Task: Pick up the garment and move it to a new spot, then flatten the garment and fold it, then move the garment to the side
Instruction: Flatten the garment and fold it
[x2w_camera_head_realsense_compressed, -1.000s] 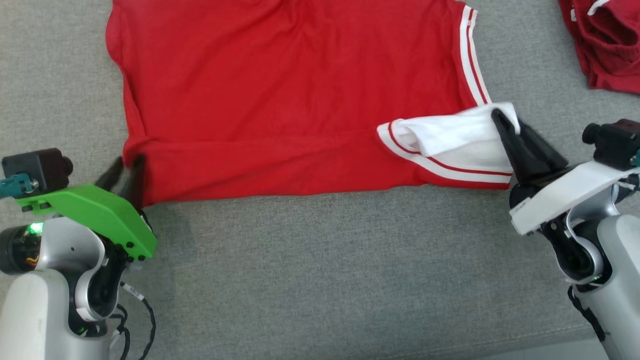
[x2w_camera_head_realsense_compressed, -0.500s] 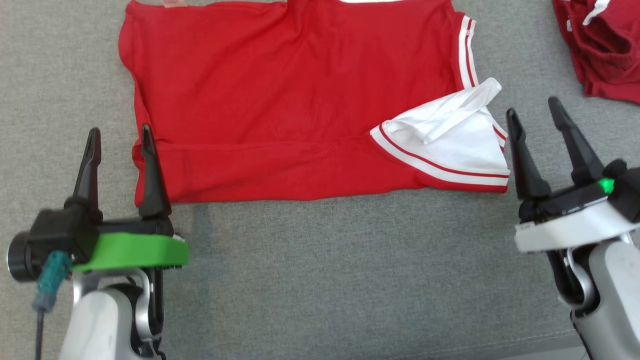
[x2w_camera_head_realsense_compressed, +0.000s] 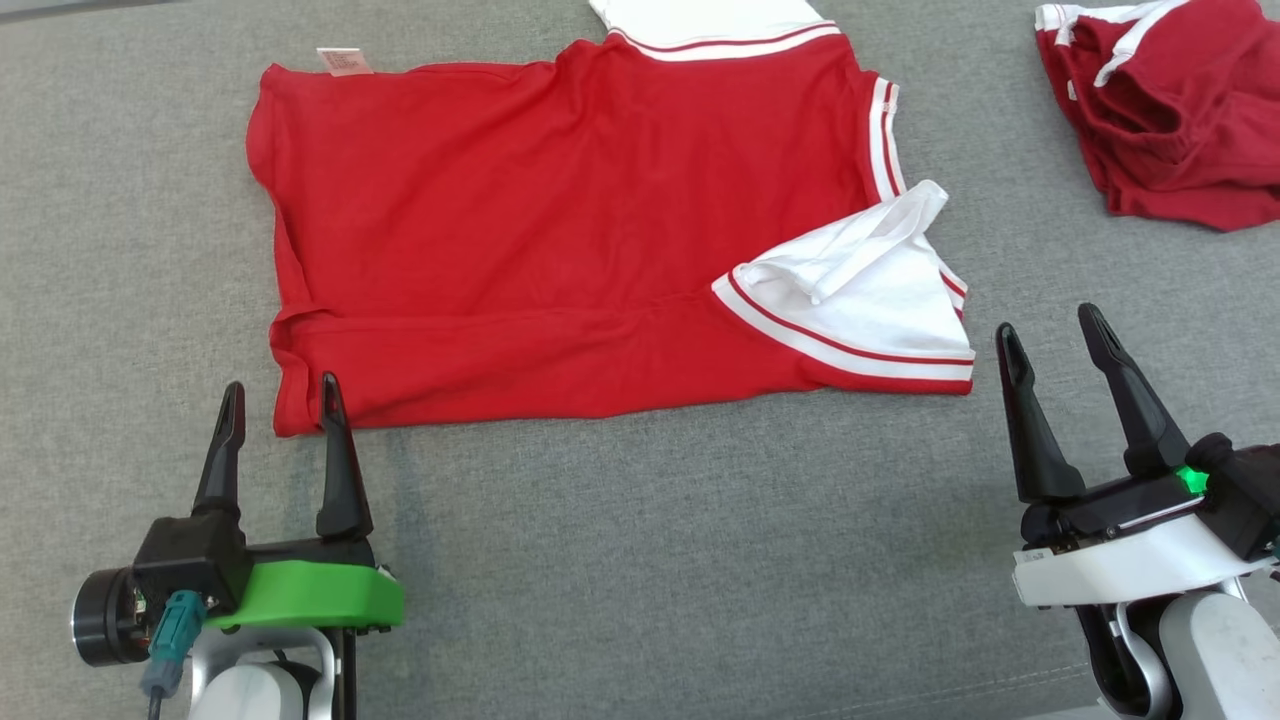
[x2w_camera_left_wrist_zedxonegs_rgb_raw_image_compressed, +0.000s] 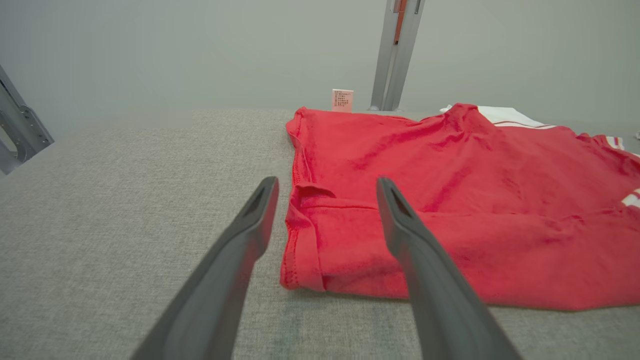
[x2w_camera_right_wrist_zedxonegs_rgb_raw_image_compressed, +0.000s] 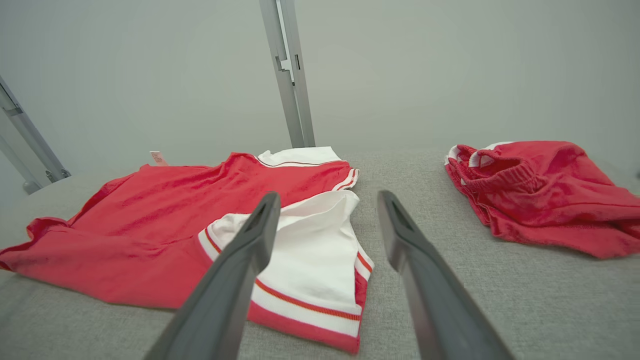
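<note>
Both grippers are standing spread, holding nothing. Your left gripper (x2w_camera_head_realsense_compressed: 280, 382) is sitting at 7 o'clock in the head view, tips just off the near-left corner of the red garment (x2w_camera_head_realsense_compressed: 520, 230). Your right gripper (x2w_camera_head_realsense_compressed: 1046, 320) is at 4 o'clock, near the turned-over white sleeve (x2w_camera_head_realsense_compressed: 860, 300). The garment is lying mostly flat on the grey surface (x2w_camera_head_realsense_compressed: 640, 540), from centre toward 12 o'clock, with its near strip apparently doubled over.

The risk, as I'm judging it, is that the sleeve is resting loosely (puffed, not creased). Your next grab may be dragging it open or catching a single layer.

The right wrist view is giving you the sleeve's loft, which the head view is flattening. The left wrist view is showing the doubled corner (x2w_camera_left_wrist_zedxonegs_rgb_raw_image_compressed: 305, 235) edge-on.
</note>
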